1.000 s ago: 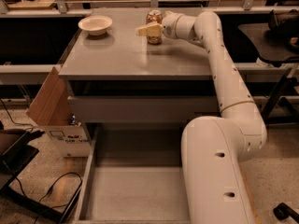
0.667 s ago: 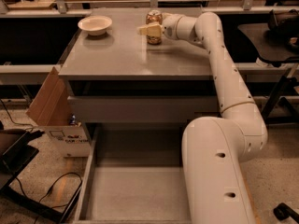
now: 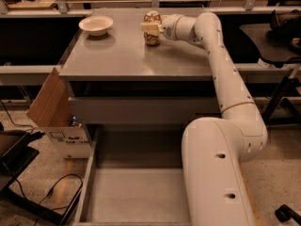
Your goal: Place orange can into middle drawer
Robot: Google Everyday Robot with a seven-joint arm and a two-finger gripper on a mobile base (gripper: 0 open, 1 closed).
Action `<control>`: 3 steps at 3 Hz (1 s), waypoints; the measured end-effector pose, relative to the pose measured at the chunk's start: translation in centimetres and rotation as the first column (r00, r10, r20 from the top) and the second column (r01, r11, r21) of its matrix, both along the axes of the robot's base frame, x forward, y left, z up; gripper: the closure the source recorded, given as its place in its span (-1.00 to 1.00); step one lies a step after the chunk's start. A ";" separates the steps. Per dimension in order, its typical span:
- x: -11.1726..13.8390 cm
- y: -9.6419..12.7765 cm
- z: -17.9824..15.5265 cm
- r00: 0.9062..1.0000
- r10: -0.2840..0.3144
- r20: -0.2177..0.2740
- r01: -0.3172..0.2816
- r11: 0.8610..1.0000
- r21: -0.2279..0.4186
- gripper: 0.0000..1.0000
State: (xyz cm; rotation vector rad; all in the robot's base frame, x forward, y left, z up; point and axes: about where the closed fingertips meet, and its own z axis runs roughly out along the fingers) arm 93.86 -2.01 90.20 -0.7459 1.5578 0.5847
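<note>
Atop cabinet — arm outstretched, gripper at orange can

Lab or workshop: grey metal cabinet, loose cables, cardboard box, speckled floor; gripper at the orange can on the counter.

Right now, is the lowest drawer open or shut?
Open: the middle drawer is pulled out, bare floor showing. The gripper is at the orange can on the cabinet top.

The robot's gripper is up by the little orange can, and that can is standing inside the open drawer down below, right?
Not quite. The camera view shows the orange can standing upright on the grey cabinet top, with the gripper at it. The middle drawer below is open, without the can.
</note>
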 end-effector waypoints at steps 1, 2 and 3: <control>0.0 0.4 -0.2 1.000 0.004 -0.002 -0.004 1.000 0.000 0.75; 0.0 0.8 -0.3 1.000 0.009 -0.004 -0.009 1.000 -0.002 1.00; -1.3 2.7 2.2 0.998 0.056 0.021 -0.055 0.998 -0.031 1.00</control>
